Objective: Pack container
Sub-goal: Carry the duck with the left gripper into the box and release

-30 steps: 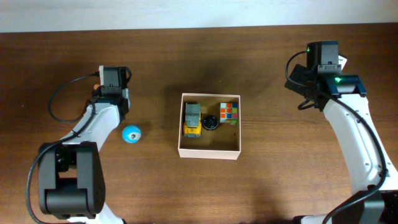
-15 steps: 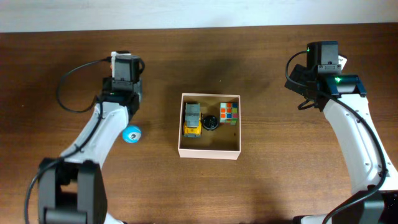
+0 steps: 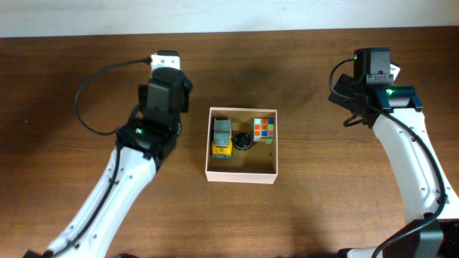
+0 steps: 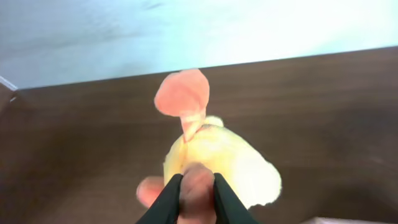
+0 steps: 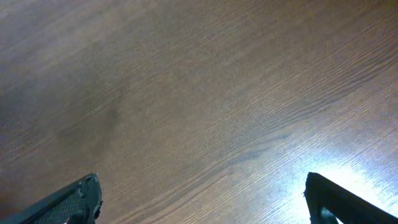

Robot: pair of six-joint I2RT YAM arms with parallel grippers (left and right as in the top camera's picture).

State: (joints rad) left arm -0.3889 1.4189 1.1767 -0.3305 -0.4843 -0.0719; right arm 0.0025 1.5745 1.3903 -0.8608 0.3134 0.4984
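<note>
Container: the square cardboard box [image 3: 241, 176] with white walls and a tan inside sits open-topped on the wooden table [image 3: 323, 208], between the two arms.

Inside the container: a yellow and grey toy truck [image 3: 222, 136] lies along the left wall. A puzzle cube [image 3: 264, 130] sits in the far right corner. A small black round object [image 3: 242, 141] sits between them, just beside the truck.

Left arm: the left arm [image 3: 136, 154] reaches up along the container's left side, and its wrist is near the container's far left corner but outside the walls.

Left gripper: the left gripper [image 4: 198, 182] is closed tight on a yellow toy [image 4: 217, 158], the dark fingers [image 4: 166, 200] pinching a pinkish-brown bit at its near end.

Yellow toy: it is a soft-looking yellow body with an orange-pink piece [image 4: 182, 93] standing up from it. The wrist view is blurred, so it may be a duck or a chick, but I cannot tell which. From overhead the arm hides it.

Right arm: the right arm [image 3: 401, 150] stands well apart from the container, on its right, with the wrist beyond the container's far edge.

Right gripper: the right gripper [image 5: 201, 183] has its fingers [image 5: 78, 198] spread wide with nothing between them, over bare wood.
</note>
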